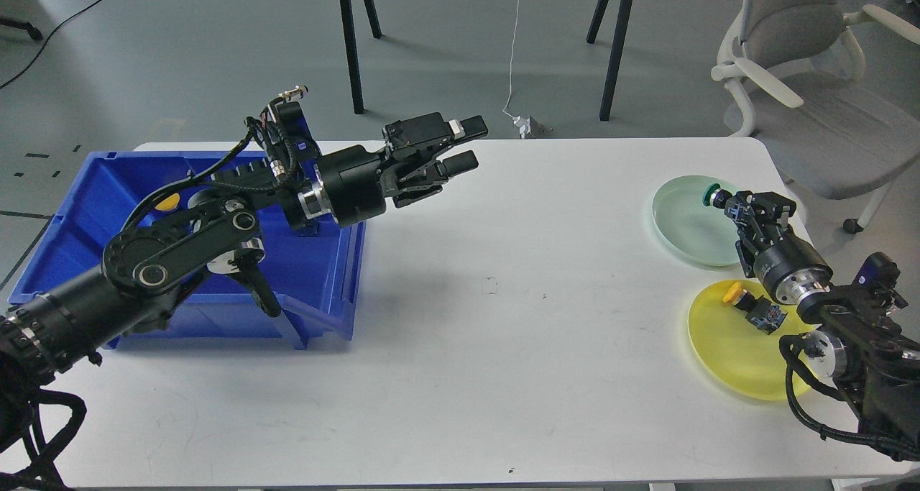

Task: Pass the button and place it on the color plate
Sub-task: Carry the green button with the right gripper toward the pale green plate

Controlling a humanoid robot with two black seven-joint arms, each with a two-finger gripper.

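My right gripper is shut on a green-capped button and holds it over the right part of the pale green plate. A yellow-capped button lies on the yellow plate just below. My left gripper is open and empty, held in the air over the table's back left, to the right of the blue bin. Another yellow button lies inside the bin.
The white table carries the bin at the left and both plates at the right edge. A grey office chair stands beyond the table's back right corner. Black stand legs rise behind the table.
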